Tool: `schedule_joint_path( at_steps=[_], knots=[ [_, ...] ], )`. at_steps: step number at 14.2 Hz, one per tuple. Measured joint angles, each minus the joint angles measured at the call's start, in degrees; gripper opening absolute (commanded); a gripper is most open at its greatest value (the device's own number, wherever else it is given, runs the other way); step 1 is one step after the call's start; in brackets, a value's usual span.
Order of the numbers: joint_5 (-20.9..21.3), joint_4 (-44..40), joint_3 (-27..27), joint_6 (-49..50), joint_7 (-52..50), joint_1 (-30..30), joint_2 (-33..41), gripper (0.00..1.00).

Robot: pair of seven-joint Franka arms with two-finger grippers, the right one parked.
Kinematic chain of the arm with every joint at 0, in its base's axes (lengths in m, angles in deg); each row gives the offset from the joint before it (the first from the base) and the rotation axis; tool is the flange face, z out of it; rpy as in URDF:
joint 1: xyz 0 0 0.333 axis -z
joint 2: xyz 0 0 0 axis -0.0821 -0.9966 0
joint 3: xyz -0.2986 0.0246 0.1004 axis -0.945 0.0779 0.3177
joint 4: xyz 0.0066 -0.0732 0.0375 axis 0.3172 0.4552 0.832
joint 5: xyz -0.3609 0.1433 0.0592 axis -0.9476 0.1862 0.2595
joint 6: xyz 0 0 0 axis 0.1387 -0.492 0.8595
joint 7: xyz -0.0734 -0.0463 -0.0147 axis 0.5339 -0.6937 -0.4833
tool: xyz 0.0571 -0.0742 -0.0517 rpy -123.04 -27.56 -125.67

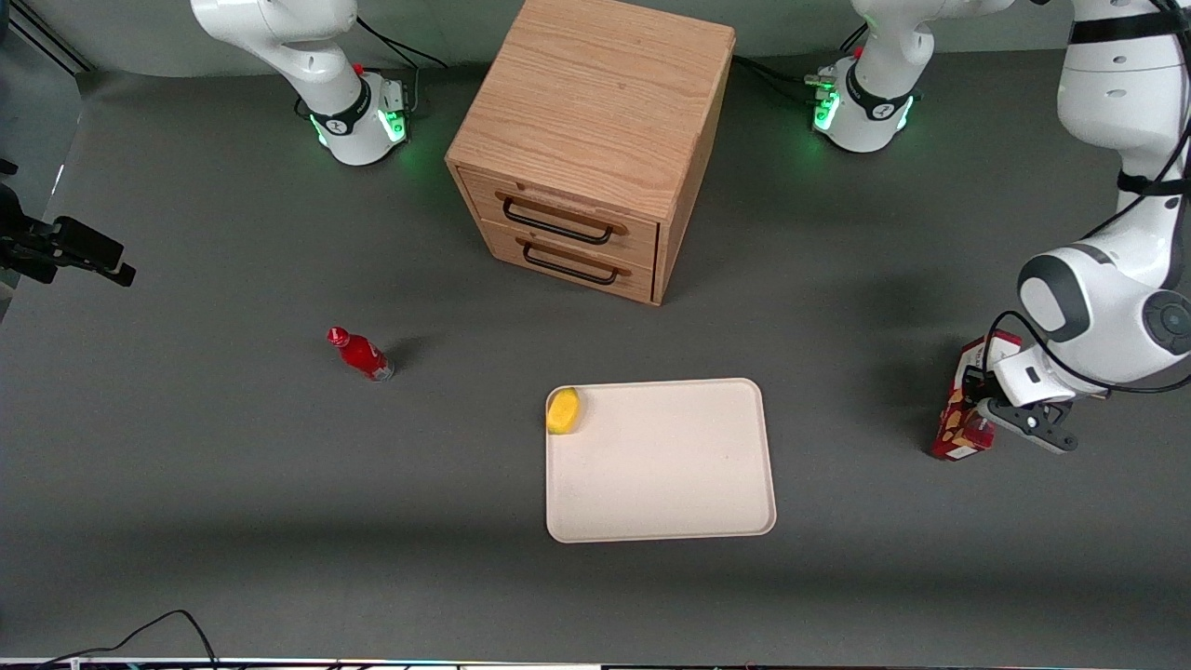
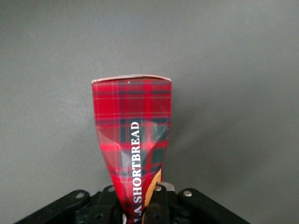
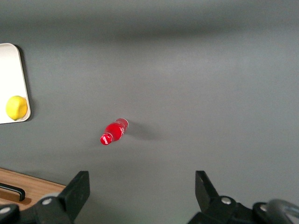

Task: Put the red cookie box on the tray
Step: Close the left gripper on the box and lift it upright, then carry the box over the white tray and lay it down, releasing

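The end effector is seen at the working arm's end of the table, closed on the box. In the wrist view the box is gripped near one end between the black fingers, its tartan face bearing the word "SHORTBREAD" and its card wall visibly pinched inward at the grip. From the front, the box stands roughly upright and slightly tilted; whether its lower end touches the table cannot be told.

The tray lies flat near the middle of the table, well apart from the box. A yellow fruit rests in the tray's corner toward the parked arm's end and farther from the front camera; the other part of the tray is bare. A small red bottle lies on the table toward the parked arm's end. A wooden cabinet with two drawers stands farther from the front camera than the tray. Nothing is seen on the table between the box and the tray.
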Motion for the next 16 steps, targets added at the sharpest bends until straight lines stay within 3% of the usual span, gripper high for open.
schedule_joint_path(
  at_steps=[2,5,8,12,16],
  knots=[
    [-0.08,-5.41,0.08,10.17,-2.25,-0.01,2.09,0.0],
    [2.74,-18.37,-1.14,31.98,-15.24,0.09,6.76,0.0],
    [6.28,-30.39,-10.15,44.93,-36.95,0.38,8.67,0.0],
    [14.34,-31.69,-25.82,39.07,-63.04,1.59,3.69,0.0],
    [25.28,-31.08,-31.91,21.8,-74.7,2.36,-9.41,0.0]
  ],
)
